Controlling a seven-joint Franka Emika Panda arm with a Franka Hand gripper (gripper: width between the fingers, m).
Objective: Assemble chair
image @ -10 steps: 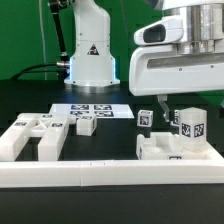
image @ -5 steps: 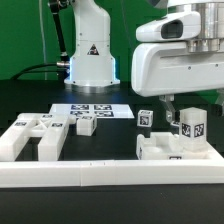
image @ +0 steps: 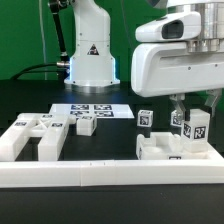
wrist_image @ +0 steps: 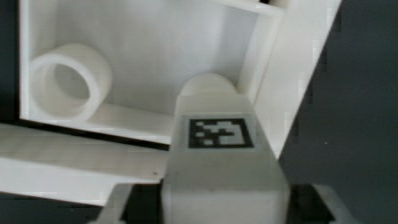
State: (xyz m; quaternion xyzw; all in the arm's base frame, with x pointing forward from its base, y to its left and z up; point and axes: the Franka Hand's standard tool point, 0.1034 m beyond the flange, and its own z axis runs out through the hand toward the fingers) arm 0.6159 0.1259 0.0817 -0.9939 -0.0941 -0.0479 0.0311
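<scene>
My pincer (image: 195,115) squeezes a tagged chair leg (image: 196,129) over the white chair piece (image: 160,150), so I can screw it in.

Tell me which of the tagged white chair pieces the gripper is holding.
The upright block on the exterior view's far right, clamped in the gripper above the seat panel; the other pieces lie untouched.
</scene>
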